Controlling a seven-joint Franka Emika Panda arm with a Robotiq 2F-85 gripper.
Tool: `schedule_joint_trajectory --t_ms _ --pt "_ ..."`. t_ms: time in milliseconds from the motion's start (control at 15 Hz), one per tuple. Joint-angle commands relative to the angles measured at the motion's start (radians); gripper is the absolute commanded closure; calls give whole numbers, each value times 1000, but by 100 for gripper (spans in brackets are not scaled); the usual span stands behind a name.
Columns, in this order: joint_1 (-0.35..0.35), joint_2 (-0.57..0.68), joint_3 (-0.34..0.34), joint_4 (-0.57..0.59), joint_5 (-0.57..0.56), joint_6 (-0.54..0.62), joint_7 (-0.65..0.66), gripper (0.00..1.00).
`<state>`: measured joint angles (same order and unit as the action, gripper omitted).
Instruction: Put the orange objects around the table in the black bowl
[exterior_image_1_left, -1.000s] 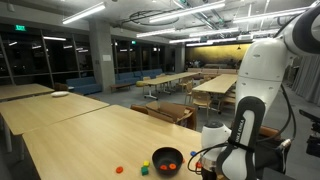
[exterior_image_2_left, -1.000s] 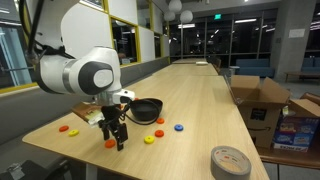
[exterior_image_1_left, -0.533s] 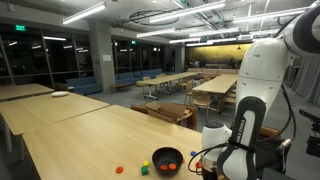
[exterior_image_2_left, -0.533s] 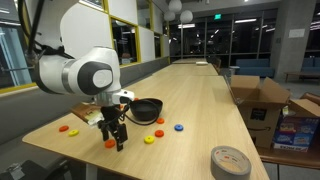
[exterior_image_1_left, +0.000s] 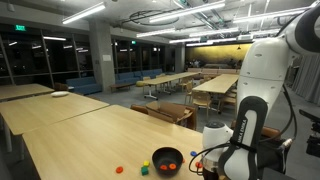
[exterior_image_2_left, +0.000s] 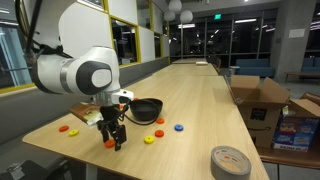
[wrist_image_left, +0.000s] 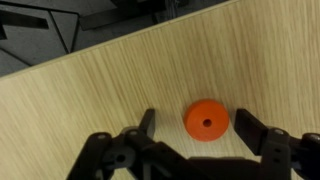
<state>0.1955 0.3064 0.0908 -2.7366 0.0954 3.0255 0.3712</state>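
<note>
In the wrist view a small orange disc with a centre hole lies flat on the pale wood table. My gripper is open and straddles it, with a gap on each side of the disc. An exterior view shows the gripper down at the table beside that orange piece. The black bowl stands just behind it. One more orange piece lies near the table's end, and two other orange pieces sit by the bowl. In an exterior view the bowl shows orange inside.
A yellow piece and a blue piece lie near the bowl. A roll of tape sits at the near table edge. Cardboard boxes stand beside the table. A green block and an orange piece lie left of the bowl.
</note>
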Motion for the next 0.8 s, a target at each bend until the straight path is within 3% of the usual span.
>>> schedule_joint_trajectory --t_ms 0,267,733 --pt "-1 -38 9 -33 30 12 -24 48" --pt "11 -43 2 -6 19 -10 -19 79" --pt "85 -160 -90 -11 -46 -75 31 75"
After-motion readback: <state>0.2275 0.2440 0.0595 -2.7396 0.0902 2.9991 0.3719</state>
